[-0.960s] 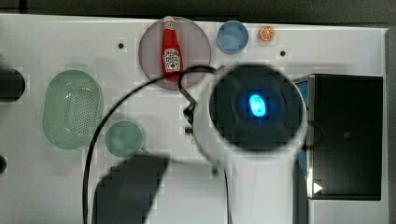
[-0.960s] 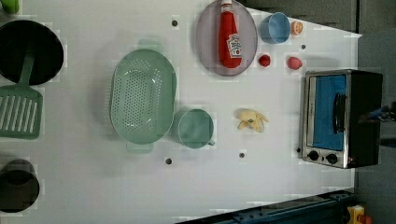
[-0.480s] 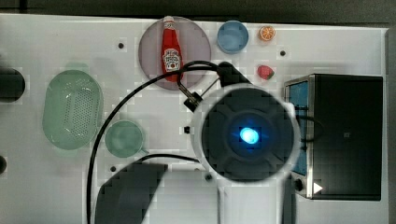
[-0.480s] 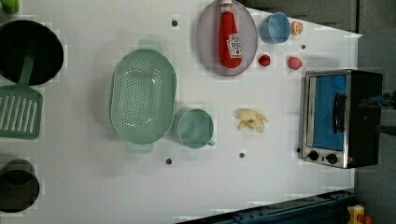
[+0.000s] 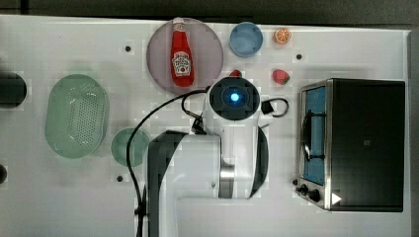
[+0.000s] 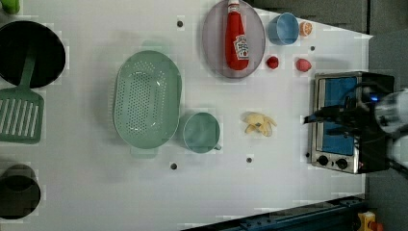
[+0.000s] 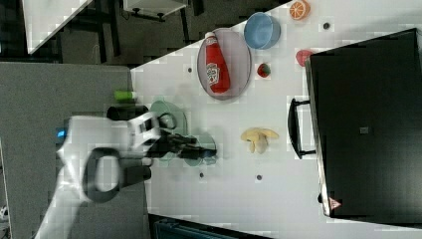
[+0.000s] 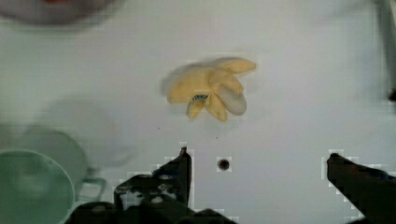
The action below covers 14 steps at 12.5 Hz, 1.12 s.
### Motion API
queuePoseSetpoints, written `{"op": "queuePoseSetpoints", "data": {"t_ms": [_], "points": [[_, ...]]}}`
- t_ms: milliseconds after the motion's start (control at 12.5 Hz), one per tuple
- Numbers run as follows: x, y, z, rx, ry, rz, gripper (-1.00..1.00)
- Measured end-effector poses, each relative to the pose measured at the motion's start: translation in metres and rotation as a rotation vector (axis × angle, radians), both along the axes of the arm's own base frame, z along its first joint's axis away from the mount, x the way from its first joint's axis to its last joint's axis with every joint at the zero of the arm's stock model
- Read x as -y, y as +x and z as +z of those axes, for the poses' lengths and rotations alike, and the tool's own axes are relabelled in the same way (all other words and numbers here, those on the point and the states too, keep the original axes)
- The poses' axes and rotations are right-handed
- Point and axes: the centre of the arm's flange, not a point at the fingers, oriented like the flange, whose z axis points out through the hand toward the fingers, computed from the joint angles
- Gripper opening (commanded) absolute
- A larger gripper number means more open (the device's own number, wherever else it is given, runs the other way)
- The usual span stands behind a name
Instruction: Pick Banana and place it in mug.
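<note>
Banana [image 8: 210,89] lies on the white table [image 6: 96,192], peeled open with its pale-yellow skin splayed, and nothing touches it. Taking the banana as the landmark and starting in the wrist view from what is closest to the camera: the gripper [image 8: 257,172] hangs above the table with its two dark fingers [image 8: 180,170] spread wide and empty, short of the banana, a small dark table hole between them. The mug [image 8: 32,186] sits off to one side of the banana, well apart from it, its handle turned toward the gripper's side.

In the left view, the banana [image 6: 259,123] rests just to the right of the mug [image 6: 201,132], with a bare strip of table between them. The green basket [image 6: 146,98] stands beyond the mug, on the side away from the banana, almost touching it. To the left view's right of the banana stands the toaster oven [image 6: 337,120], with the arm's dark wrist over its front. Above the banana in the left view lie a small red strawberry [image 6: 273,62] and a paler one [image 6: 302,64]. Farther up sits the grey plate [image 6: 214,53] with the ketchup bottle [image 6: 236,41] lying on it, then the blue cup [image 6: 284,28] and the orange slice [image 6: 305,29] at the far edge.
</note>
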Motion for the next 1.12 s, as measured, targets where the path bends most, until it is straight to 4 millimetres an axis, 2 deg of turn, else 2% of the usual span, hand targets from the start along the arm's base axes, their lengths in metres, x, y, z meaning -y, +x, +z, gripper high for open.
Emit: {"op": "queuePoseSetpoints", "data": {"t_ms": [240,400,560,720,960,1120], "points": [[0.002,-0.007,-0.065,0.008,0.037,0.161,1.00],[0.007,-0.010,-0.098,0.030,0.053,0.254,1.00],[0.014,-0.009,-0.117,0.069,0.058,0.340,1.00],[0.009,-0.005,-0.133,0.092,0.064,0.458,1.00],[0.006,-0.018,-0.179,0.107,0.086,0.535,1.00],[0.003,-0.028,-0.219,0.043,0.111,0.574,1.00]]}}
